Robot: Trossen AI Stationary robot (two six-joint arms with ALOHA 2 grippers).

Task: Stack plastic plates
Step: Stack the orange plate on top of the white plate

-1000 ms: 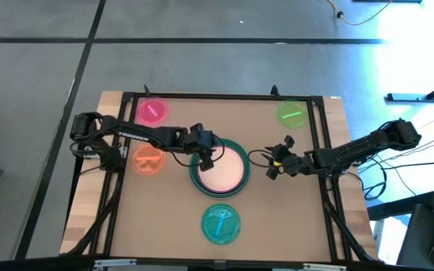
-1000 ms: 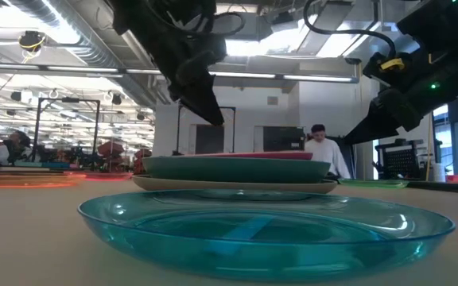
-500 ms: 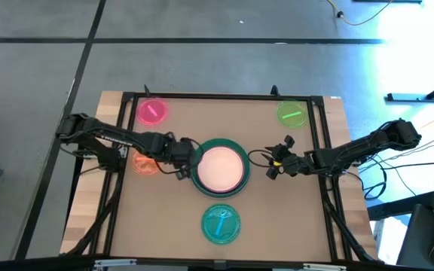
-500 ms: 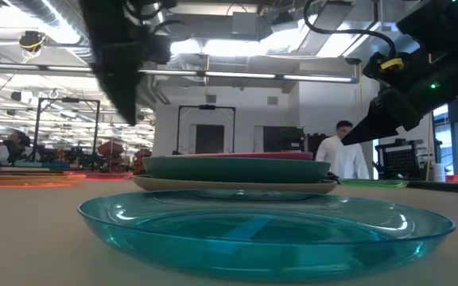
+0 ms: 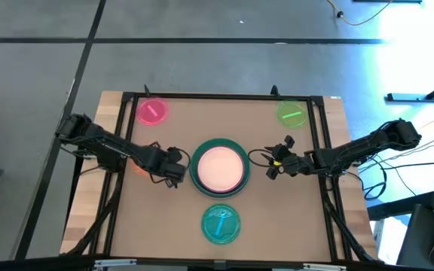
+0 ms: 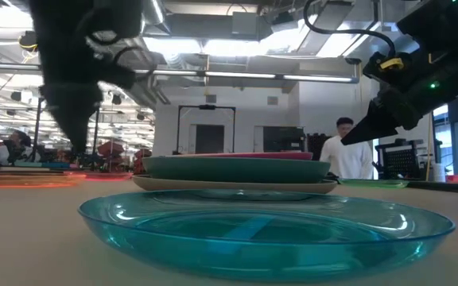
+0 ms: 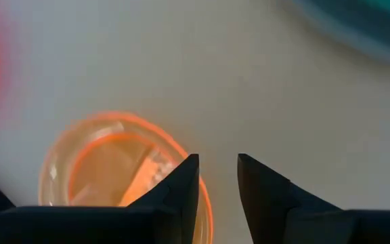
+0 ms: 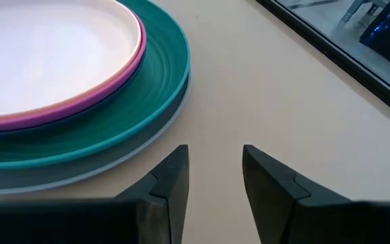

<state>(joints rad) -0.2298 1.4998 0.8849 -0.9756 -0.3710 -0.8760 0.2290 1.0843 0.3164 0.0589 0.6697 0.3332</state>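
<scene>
A stack of plates (image 5: 218,167) sits at the table's middle: pale pink on top, then magenta, navy and teal rims, grey at the bottom (image 8: 80,88). An orange plate (image 7: 114,166) lies on the table left of the stack, mostly under my left arm in the high view (image 5: 136,168). My left gripper (image 5: 175,173) is open above the table between the orange plate and the stack, its fingers (image 7: 188,177) over the orange plate's edge, touching nothing. My right gripper (image 5: 272,162) is open and empty just right of the stack (image 8: 212,169).
A small pink plate (image 5: 151,111) lies at the far left, a green plate (image 5: 291,114) at the far right, and a light blue plate (image 5: 222,224) near the front edge, filling the low view's foreground (image 6: 265,226). A black frame (image 5: 224,95) borders the table. A person (image 6: 348,159) stands behind.
My left gripper has drawn back from over the stack's left rim toward the table's left edge, and now stands by the orange plate. The stack has stayed where it was.
</scene>
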